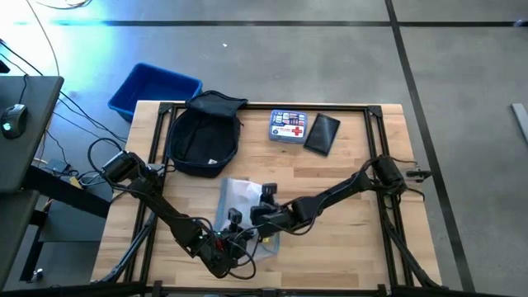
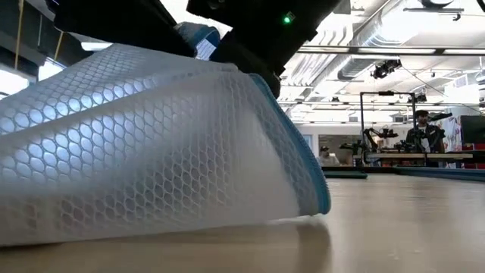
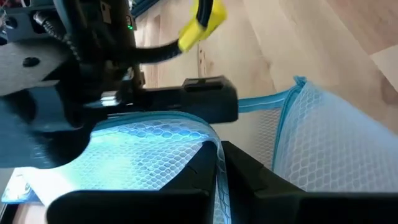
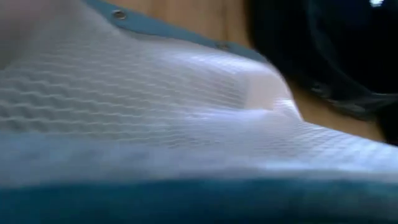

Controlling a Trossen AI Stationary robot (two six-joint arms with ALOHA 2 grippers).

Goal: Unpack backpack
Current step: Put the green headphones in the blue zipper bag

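with a first-aid kit point(image 1: 287, 127) and black pouch point(image 1: 322, 134) already lying out beside the backpack point(image 1: 202, 132) at the table's point(image 1: 355, 239) far edge, a white mesh pouch point(image 1: 243, 206) near the front edge is being gripped by the left tool point(image 3: 217, 171), while whether the right tool point(image 1: 268, 213) is gripping it cannot be told, and what is remaining inside is being hidden.

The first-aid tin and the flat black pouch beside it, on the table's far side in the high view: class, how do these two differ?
The blue first-aid tin with its red cross is brightly printed; the flat black rectangular pouch is plain and dark. The tin lies square to the wooden table's edge; the pouch lies slanted. The tin sits nearer the dark backpack. Both are small rectangles, side by side, untouched by either gripper.
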